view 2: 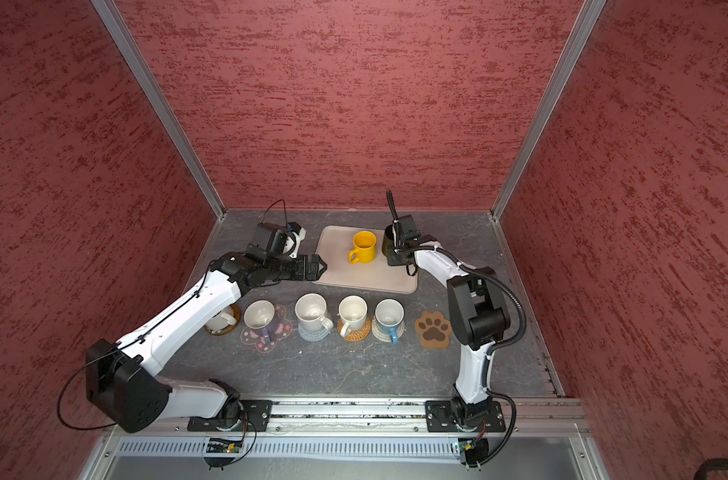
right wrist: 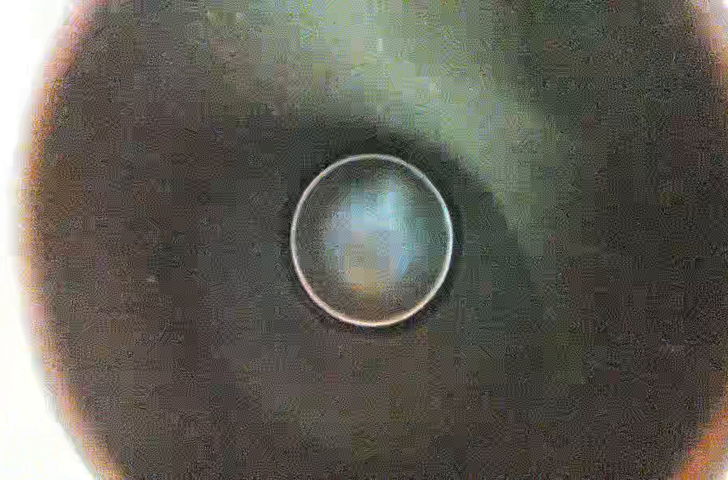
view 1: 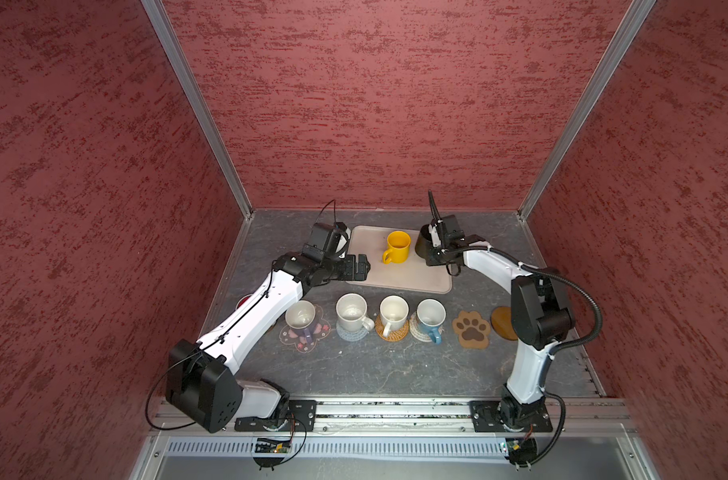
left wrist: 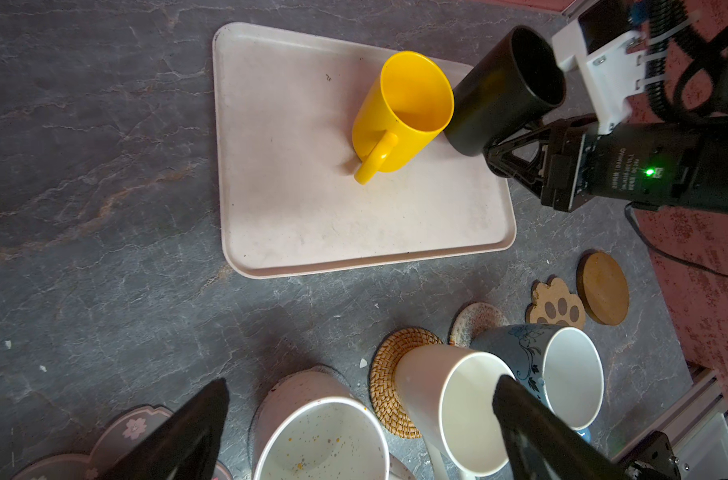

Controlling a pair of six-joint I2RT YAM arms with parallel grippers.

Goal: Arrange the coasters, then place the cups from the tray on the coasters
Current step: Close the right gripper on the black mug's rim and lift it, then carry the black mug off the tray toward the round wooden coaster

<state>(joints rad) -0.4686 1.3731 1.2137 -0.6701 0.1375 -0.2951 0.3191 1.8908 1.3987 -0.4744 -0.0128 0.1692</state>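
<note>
- Jaws: the left gripper (left wrist: 360, 382) stands spread wide with nothing between its fingers. The right gripper (left wrist: 497, 156) is pinched shut on the black cup (left wrist: 499, 87).
- Both top views: the tray (view 1: 412, 278) lies at the back of the table (view 1: 375, 370). The yellow cup (view 1: 397, 247) stands upright on it, and the black cup is just beside it at the tray's right edge. The left gripper is tilted over the tray's left edge.
- Both top views, front row: the flower coaster (view 1: 308, 338), grey-blue coaster (view 1: 351, 334), orange-tan coaster (view 1: 392, 333) and beige coaster (view 1: 418, 333) each bear one cup. The paw coaster (view 1: 471, 329) and a wooden disc (view 1: 501, 322) lie bare.
- A top view: under the left arm, a white cup (view 2: 222, 319) sits on a second wooden disc (view 2: 225, 331).
- Left wrist view: the right gripper grips the black cup low on its side. Whether the cup's base touches the tray cannot be told.
- Right wrist view: the camera looks straight down into the black cup's dark inside and round bottom; the jaws are out of sight.
</note>
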